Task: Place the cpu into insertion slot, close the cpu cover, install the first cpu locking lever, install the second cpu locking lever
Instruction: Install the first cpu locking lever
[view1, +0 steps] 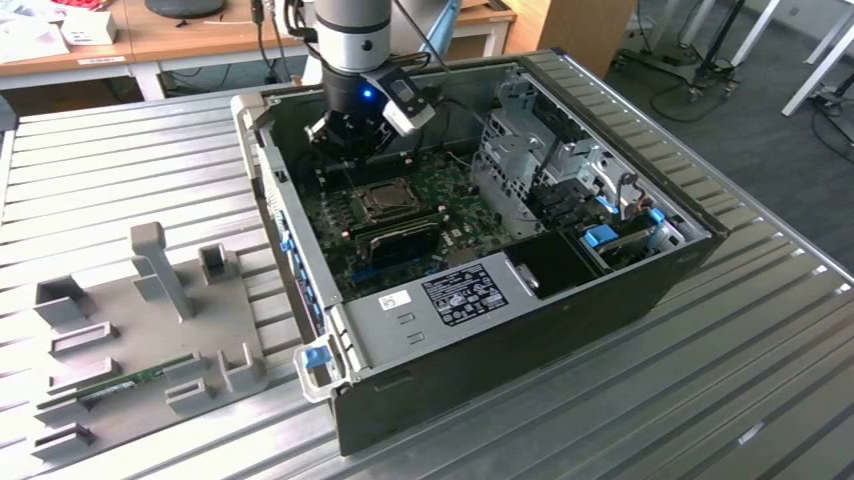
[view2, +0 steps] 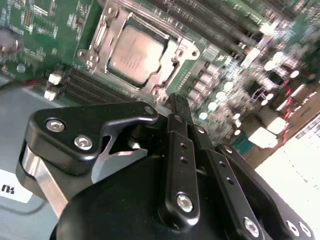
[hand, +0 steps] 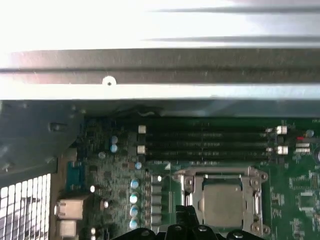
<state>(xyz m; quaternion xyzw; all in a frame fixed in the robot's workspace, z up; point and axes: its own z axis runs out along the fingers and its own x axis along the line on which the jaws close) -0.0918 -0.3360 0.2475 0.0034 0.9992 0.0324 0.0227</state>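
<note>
**A:** How far along does the job look?

**B:** The small flat square cpu with the silvery-tan face (view2: 136, 54) lies inside the square metal-rimmed insertion slot (view2: 89, 56) on the green circuit board (view2: 60, 30); so I judge the first step done.

**A:** And the cpu cover?

**B:** The thin silvery cpu cover (view2: 117, 77), a frame plate with a cut-out middle, appears to lie flat around the chip; closed, by my reading.

**A:** The levers?

**B:** A bright thin metal bar (hand: 258, 204) runs along one side of the frame, and I take it for a lever; whether either lever is hooked down I cannot tell, so I count that part as open.

**A:** Where is the arm?

**B:** The black gripper (view2: 177, 104) hangs inside the open black computer case (view1: 534, 345), which stands on the ribbed metal surface (view1: 134, 160); its tip is just beside one edge of the socket; contact I cannot judge.

**A:** The fingers?

**B:** They look pressed together, with nothing between them; the long black memory slots (hand: 210, 137) lie just beside the socket.
</note>
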